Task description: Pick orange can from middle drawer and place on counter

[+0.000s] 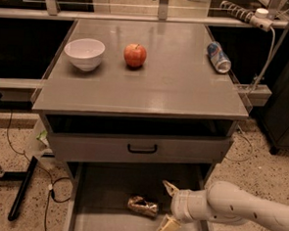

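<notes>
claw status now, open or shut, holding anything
Claw: open, holding nothing, down in the drawer just right of the orange can.

orange can (143,206): lying sideways, crumpled
middle drawer (105,193): standing open, holding it
counter (151,88): spanning above
gripper (167,208): hovering just right, fingers (170,189) spread

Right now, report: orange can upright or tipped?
Tipped: orange can lies sideways in the middle drawer, gripper open beside it.
</notes>
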{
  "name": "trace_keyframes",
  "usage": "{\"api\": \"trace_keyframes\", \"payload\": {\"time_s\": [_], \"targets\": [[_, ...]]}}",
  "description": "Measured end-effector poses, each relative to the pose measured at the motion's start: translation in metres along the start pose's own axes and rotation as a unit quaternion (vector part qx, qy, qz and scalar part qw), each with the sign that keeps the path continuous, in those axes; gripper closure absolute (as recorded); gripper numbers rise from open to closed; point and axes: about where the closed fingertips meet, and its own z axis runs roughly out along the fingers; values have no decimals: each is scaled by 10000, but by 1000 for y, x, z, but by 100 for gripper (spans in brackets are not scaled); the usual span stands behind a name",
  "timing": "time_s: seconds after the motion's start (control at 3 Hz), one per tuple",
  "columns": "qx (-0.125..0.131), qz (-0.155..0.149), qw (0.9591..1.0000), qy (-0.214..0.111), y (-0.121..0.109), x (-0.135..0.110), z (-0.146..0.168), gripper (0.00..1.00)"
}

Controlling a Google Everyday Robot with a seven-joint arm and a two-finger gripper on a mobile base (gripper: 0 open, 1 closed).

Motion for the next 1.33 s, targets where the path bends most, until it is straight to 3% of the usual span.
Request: {"api": "trace_keyframes", "payload": {"time_s": [0.33,1.33], "targets": [[-3,-56,10000,50,2,7,23,0],[318,-285,9991,30,-20,30,91,0]]}}
